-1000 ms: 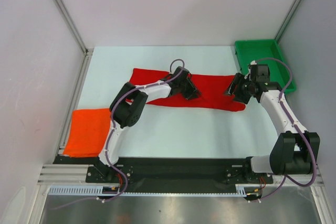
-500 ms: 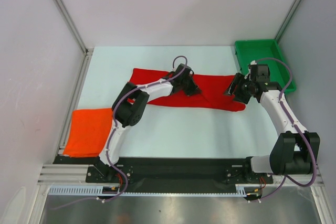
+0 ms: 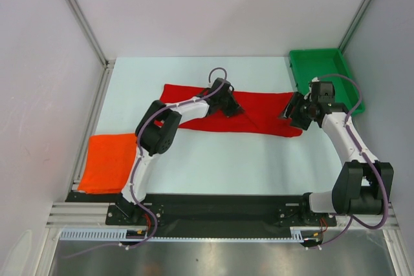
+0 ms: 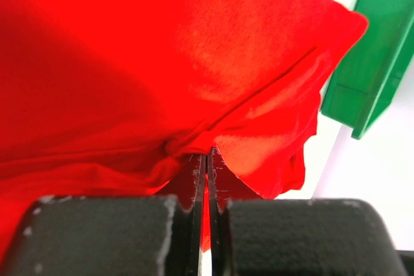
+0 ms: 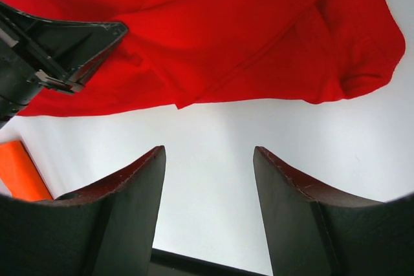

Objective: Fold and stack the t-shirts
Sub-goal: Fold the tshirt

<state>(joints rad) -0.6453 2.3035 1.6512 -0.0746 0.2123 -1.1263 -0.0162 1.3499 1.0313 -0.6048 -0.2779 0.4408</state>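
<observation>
Midway along the far half of the table (image 3: 246,166), a fold of the red t-shirt (image 3: 259,117) is pinched in the closed jaws of the left gripper (image 4: 207,158), while the right gripper (image 5: 208,153) is held wide and empty beside the garment's right end, near the green tray (image 3: 323,69) in the far right corner. Light, limp and apt to bunch, the cloth is judged best taken at hems or corners by both grippers. It is seen as a long, creased, plain bright band; the orange t-shirt (image 3: 110,163) is laid as a neat rectangle at the near left corner.
</observation>
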